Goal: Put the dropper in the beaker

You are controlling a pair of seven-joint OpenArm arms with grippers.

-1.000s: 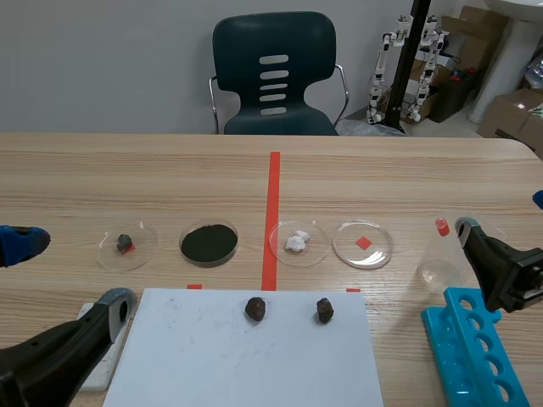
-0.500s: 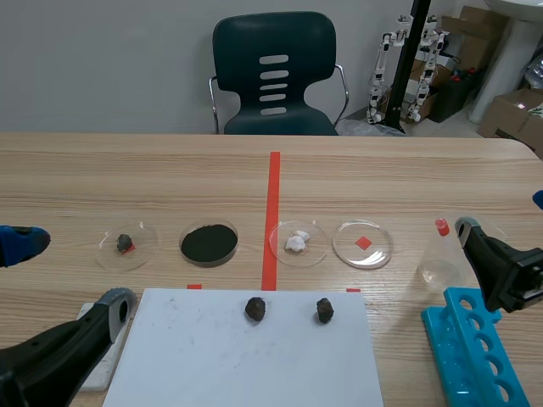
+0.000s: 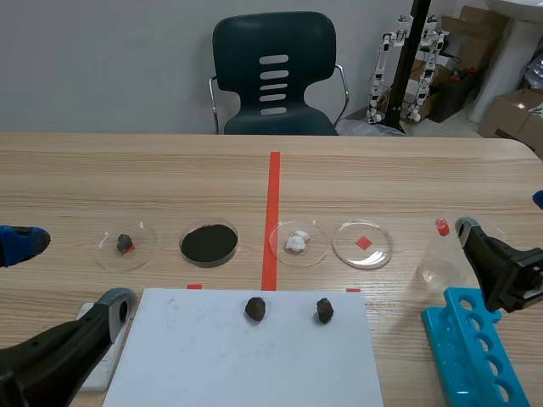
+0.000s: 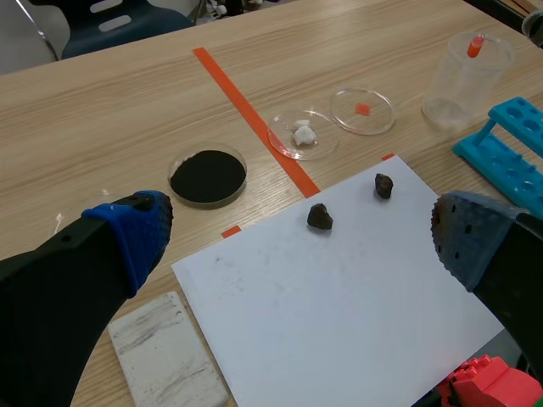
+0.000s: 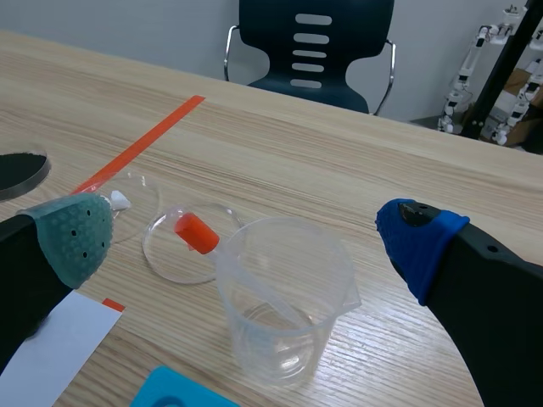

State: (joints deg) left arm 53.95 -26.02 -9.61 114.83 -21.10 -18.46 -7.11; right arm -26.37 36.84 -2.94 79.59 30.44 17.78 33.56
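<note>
A clear plastic beaker stands at the table's right side. The dropper leans inside it, its red bulb poking over the rim. In the right wrist view the beaker sits just ahead of my right gripper, between the lines of its open fingers, and the dropper rests against the rim untouched. In the scene view the right gripper is just right of the beaker. My left gripper hangs open well above the table at the near left, holding nothing; its own view shows the beaker far off.
Several petri dishes lie in a row across the middle. A white sheet with two dark stones lies in front. A blue tube rack is near the right arm, a white tile by the left.
</note>
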